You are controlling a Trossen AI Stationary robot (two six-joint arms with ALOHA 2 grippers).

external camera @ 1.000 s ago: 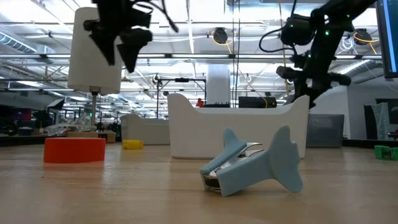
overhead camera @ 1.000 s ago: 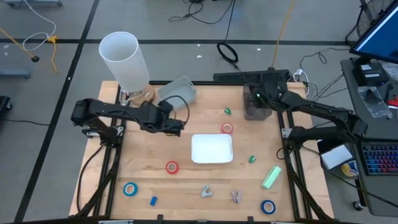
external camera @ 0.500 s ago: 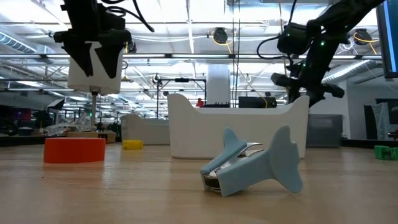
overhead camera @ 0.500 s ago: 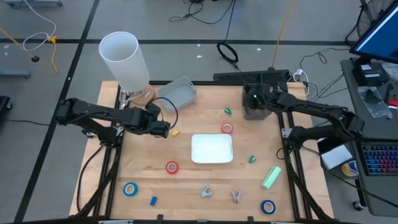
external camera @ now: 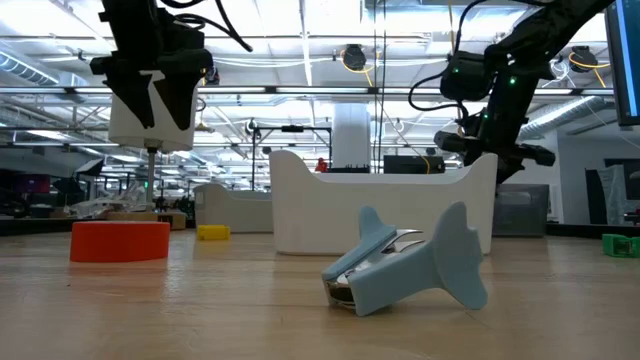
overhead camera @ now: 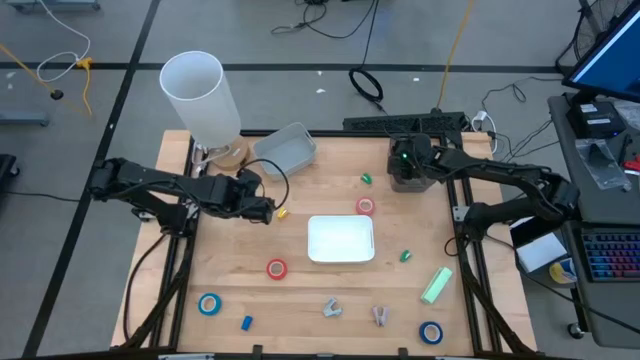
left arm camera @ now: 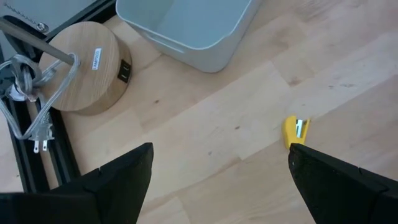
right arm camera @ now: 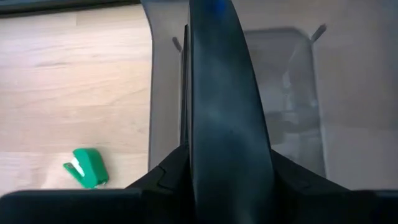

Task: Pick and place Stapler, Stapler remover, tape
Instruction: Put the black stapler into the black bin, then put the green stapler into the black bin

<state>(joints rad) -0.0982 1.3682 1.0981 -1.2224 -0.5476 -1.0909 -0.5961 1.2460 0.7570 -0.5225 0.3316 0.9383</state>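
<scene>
The right gripper (overhead camera: 413,172) clamps a dark stapler (right arm camera: 227,124) lengthwise over the grey bin (right arm camera: 292,93) at one o'clock; the left gripper (left arm camera: 217,180) hangs wide open, empty.

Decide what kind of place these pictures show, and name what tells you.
Probably a robotics lab or workshop. A wooden table sits on a bare floor strewn with cables, a keyboard stands at its right, and the low view shows open ceiling lights.

The wooden table (overhead camera: 300,300) carries a white tray (overhead camera: 340,239) at centre. Around the tray lie red tape (overhead camera: 276,268), blue tape (overhead camera: 209,304), a green stapler (overhead camera: 436,285), two removers (overhead camera: 331,309), bins beyond it.
</scene>
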